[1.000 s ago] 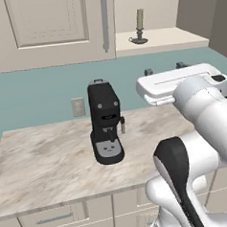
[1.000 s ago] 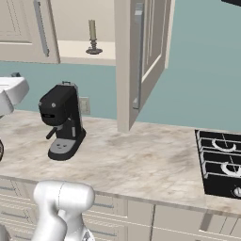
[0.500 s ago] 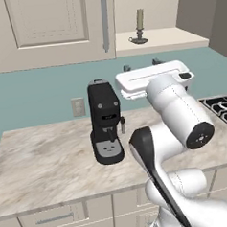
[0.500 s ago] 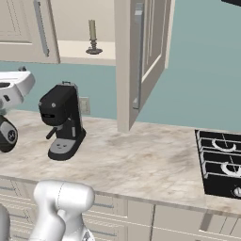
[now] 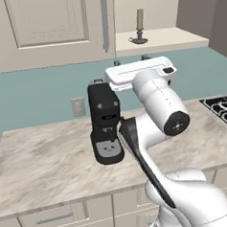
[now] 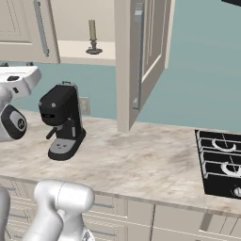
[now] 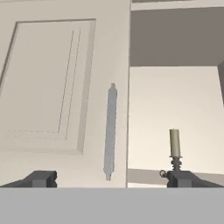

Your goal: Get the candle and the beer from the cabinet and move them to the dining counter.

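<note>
In the left base view, the candle (image 5: 140, 26) stands upright on the cabinet (image 5: 52, 28) shelf, close to the shelf's front edge and just beside the closed left door. A black coffee machine (image 5: 105, 121) sits toward the back edge of the marbled tabletop (image 5: 47, 163), below that door.

In the right base view, the candle (image 6: 92, 37) shows on the same shelf; the right door hangs swung open, and a black cooktop (image 6: 220, 162) lies at the tabletop's right end.

In the hand view, the pincer (image 7: 111, 178) is spread wide and holds nothing; its right fingertip (image 7: 181, 178) overlaps the candle's (image 7: 175, 146) holder, beside the grey handle (image 7: 110, 131).
</note>
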